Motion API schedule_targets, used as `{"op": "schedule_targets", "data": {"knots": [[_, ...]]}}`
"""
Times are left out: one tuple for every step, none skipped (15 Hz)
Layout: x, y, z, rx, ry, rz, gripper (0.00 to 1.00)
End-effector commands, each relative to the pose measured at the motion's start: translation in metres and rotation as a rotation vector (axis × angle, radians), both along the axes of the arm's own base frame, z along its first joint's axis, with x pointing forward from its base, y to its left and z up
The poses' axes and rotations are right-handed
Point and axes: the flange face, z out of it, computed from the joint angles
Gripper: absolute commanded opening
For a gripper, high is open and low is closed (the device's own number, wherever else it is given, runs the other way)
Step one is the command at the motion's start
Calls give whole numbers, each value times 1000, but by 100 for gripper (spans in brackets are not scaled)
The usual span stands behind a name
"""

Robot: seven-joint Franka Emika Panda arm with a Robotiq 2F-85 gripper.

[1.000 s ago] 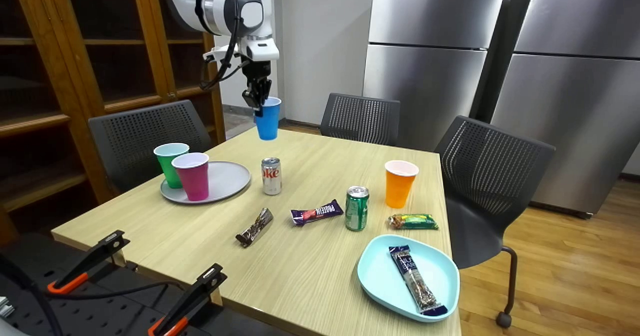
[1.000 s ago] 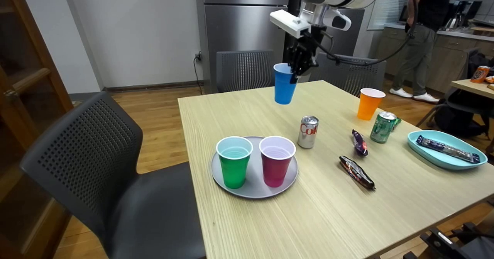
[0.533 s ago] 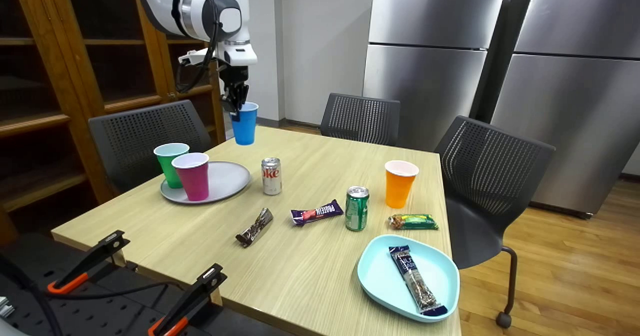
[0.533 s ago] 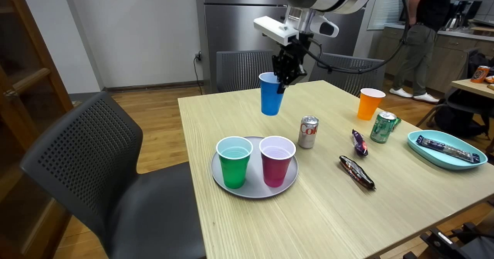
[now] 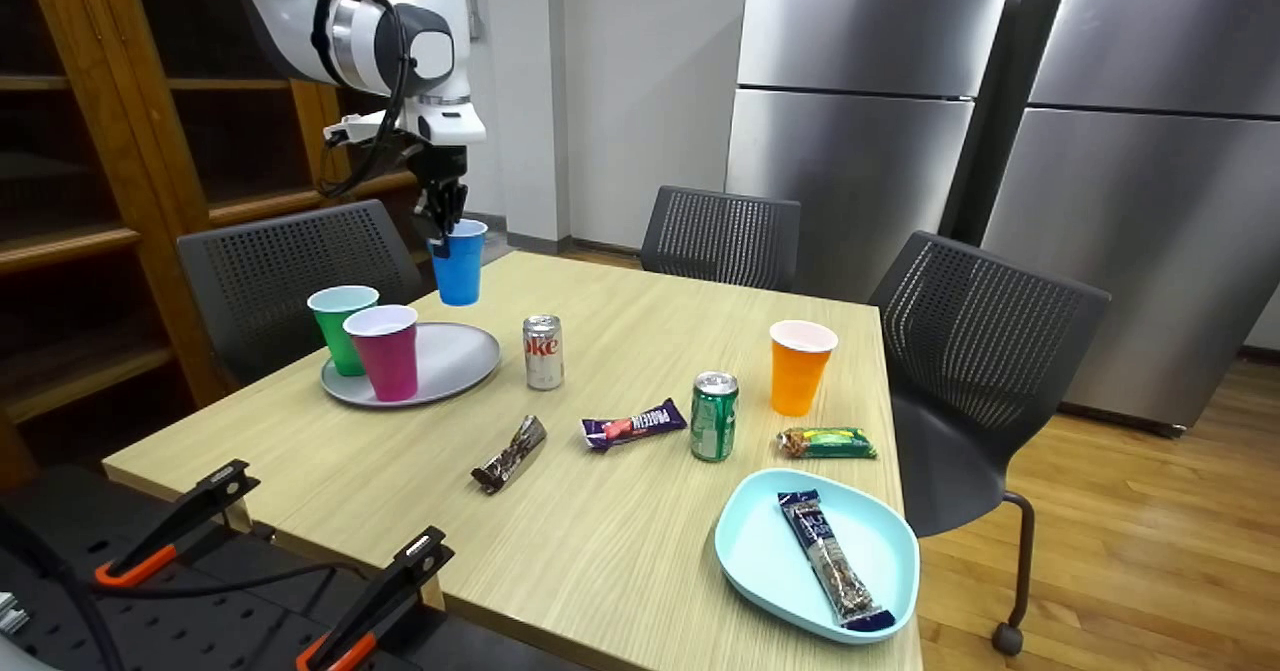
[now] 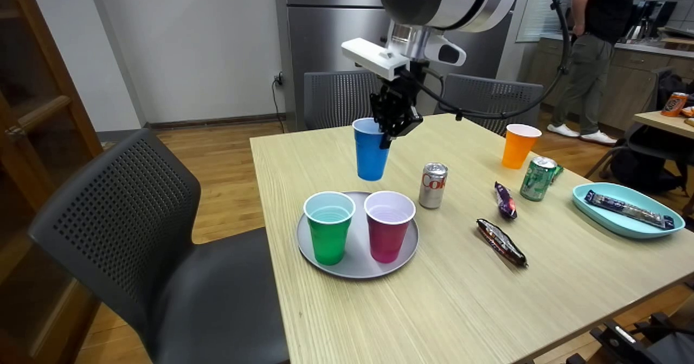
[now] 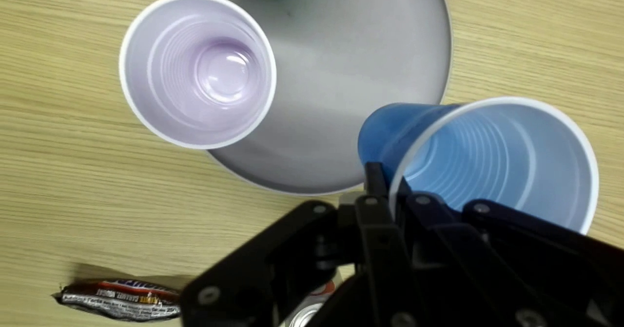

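My gripper (image 7: pixel 389 178) is shut on the wall of a blue cup (image 7: pixel 502 161), one finger inside the rim and one outside. In both exterior views the gripper (image 5: pixel 440 243) (image 6: pixel 386 140) holds the blue cup (image 5: pixel 460 276) (image 6: pixel 371 155) roughly upright above the table, near a grey plate (image 5: pixel 460 361) (image 6: pixel 352 266). In the wrist view the cup's base overlaps the edge of the plate (image 7: pixel 331 73). A green cup (image 5: pixel 340 336) (image 6: pixel 328 236) and a magenta cup (image 5: pixel 388 361) (image 6: pixel 387 231) (image 7: pixel 197 73) stand on the plate.
A silver can (image 5: pixel 543 353) (image 6: pixel 433 186) stands beside the plate. A dark-wrapped bar (image 5: pixel 509 454), purple bar (image 5: pixel 634 424), green can (image 5: pixel 714 417), orange cup (image 5: pixel 800 371) and green bar (image 5: pixel 827 442) are on the table. A turquoise tray (image 5: pixel 745 551) holds another bar. Chairs (image 5: pixel 300 261) surround the table.
The gripper and blue cup have moved toward the grey plate and lower, leftward and down in both exterior views. The cup stays held. The other things on the table have not moved.
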Motion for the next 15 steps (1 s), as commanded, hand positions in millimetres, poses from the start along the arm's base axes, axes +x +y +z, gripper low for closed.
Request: {"op": "schedule_targets", "data": {"knots": [[-7, 14, -3, 3, 10, 9, 1], [-7, 18, -5, 3, 14, 12, 1], [-8, 20, -8, 2, 19, 14, 1], [-7, 23, -11, 2, 23, 13, 1], [-7, 25, -13, 3, 24, 15, 1], [-7, 27, -16, 1, 24, 14, 1], [-7, 28, -19, 1, 25, 16, 1], [-6, 31, -22, -1, 27, 15, 1], [-6, 32, -26, -1, 32, 14, 1], [-6, 34, -30, 1, 38, 13, 1], [-5, 35, -33, 4, 39, 13, 1], [-4, 36, -36, 9, 40, 12, 1], [-3, 37, -40, 12, 42, 10, 1], [-2, 38, -42, 15, 41, 9, 1], [-1, 39, -44, 18, 41, 8, 1]]}}
